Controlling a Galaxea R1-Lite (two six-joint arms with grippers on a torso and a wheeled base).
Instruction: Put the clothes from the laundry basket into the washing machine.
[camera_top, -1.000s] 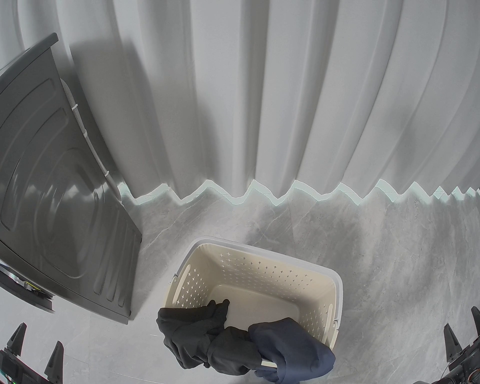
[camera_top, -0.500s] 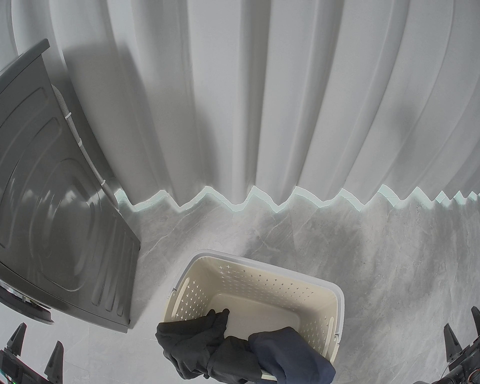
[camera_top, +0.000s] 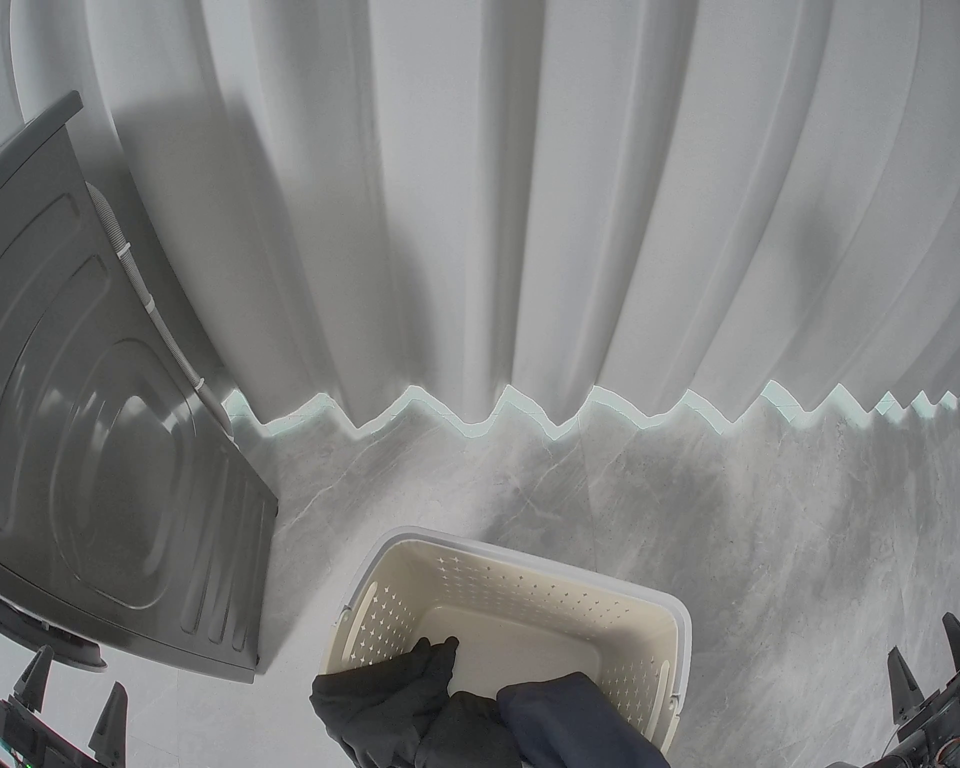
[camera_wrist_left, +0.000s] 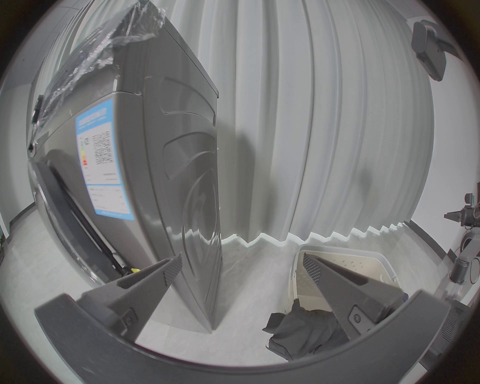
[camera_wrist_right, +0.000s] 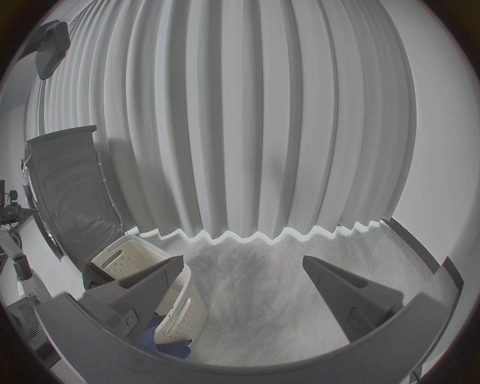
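Note:
A cream laundry basket stands on the floor at the lower middle of the head view. A black garment and a dark blue garment hang over its near rim. The grey washing machine stands to the left, its side panel facing me. My left gripper is low at the left, open and holding nothing, near the machine's front corner. My right gripper is low at the right, open and holding nothing, well clear of the basket. Between the fingers of the left gripper I see the machine, the basket and the black garment.
White pleated curtains hang behind the basket down to the grey marbled floor. Bare floor lies to the right of the basket. Past the right gripper I see the basket, the blue garment and the machine.
The whole head view has shifted, so basket, curtain hem and machine sit lower in the picture. Neither the clothes nor the grippers have visibly moved on their own.

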